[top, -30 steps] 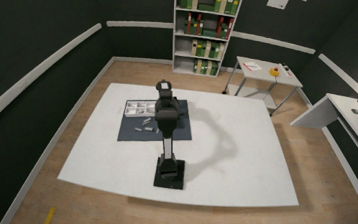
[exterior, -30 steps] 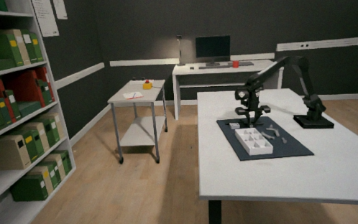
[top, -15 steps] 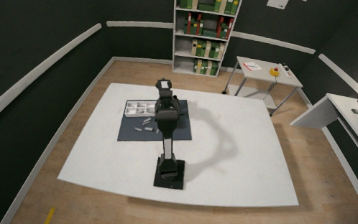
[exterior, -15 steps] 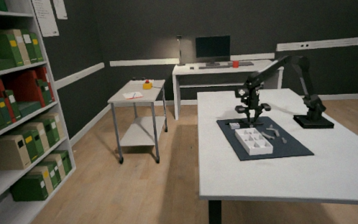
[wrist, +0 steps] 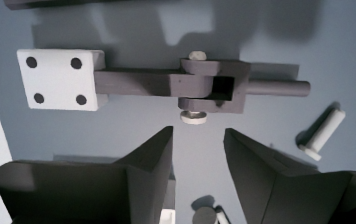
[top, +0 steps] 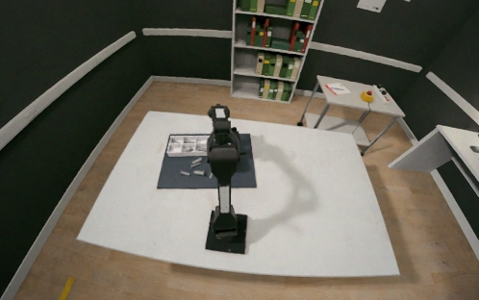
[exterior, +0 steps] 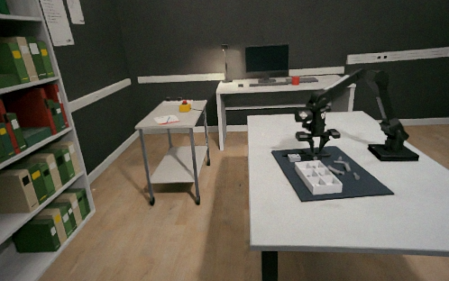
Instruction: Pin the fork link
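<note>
Tool [wrist: 197, 150] part open, fingers apart, nothing between them, hanging above mat [wrist: 150, 115]. Just beyond fingertips: pin [wrist: 194, 116] head against near cheek of fork link [wrist: 220, 87], tip showing past far cheek. Eye plate [wrist: 62, 79] at left, its bar entering fork. Spare pin [wrist: 322, 132] loose at right. Counter [exterior: 343, 221] carries mat, parts box [exterior: 317, 176].

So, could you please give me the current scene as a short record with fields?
gripper: partly open, holding nothing, apart from the joint
pin: through both fork cheeks and the eye, head on the near side, tip showing at the far cheek
fork link: on the dark mat, joined to the eye plate
eye plate: white base with four holes, bar running into the fork
spare pin: loose on the mat
parts box: white, on the mat
</note>
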Tool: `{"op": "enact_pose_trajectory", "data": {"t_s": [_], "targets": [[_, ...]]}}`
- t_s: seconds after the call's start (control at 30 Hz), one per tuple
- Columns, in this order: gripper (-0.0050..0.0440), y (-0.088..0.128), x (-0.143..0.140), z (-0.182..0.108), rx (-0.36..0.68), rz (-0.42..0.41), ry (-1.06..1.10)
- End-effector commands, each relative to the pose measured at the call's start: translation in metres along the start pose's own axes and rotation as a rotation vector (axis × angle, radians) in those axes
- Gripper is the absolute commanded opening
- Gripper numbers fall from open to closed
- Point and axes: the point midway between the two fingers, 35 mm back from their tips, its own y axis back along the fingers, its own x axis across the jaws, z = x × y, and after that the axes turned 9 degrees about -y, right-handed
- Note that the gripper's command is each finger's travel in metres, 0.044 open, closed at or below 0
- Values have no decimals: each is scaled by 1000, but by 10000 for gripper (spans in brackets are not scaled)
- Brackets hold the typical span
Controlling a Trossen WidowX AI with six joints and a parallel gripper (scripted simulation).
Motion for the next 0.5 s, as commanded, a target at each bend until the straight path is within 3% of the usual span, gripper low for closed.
{"op": "enact_pose_trajectory", "data": {"t_s": [0.0,0.03,0.07,0.47], "targets": [[150,13,4,-1,6,37,-2],[150,13,4,-1,6,37,-2],[-50,13,4,-1,6,37,-2],[-50,13,4,-1,6,37,-2]]}}
